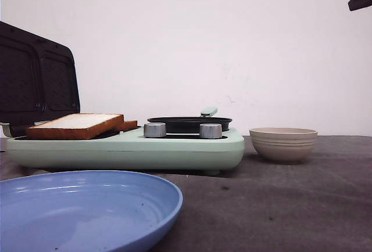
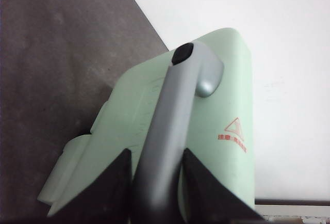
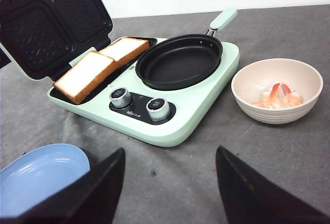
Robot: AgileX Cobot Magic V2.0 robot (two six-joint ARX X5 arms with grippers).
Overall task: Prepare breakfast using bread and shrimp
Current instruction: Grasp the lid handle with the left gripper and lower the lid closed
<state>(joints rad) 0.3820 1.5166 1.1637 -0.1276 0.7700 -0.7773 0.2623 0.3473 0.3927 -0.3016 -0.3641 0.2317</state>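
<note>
Two slices of bread lie side by side on the open sandwich plate of the mint-green breakfast maker [image 3: 206, 105]: one slice [image 3: 85, 74] nearer, the other [image 3: 125, 50] behind it. From the front they overlap [image 1: 75, 124]. Pink shrimp [image 3: 276, 96] sit in a beige bowl [image 3: 273, 116] to the maker's right. My left gripper [image 2: 157, 154] is shut on the grey handle [image 2: 175, 105] of the raised lid [image 2: 227, 105]. My right gripper [image 3: 170, 152] hangs open over the cloth in front of the maker, holding nothing.
A black frying pan [image 3: 179, 61] with a green handle rests on the maker's right half, behind two silver knobs [image 3: 121, 96]. The lid [image 1: 35, 78] stands upright at the left. A blue plate [image 1: 87, 205] sits at the front left. Dark grey cloth covers the table.
</note>
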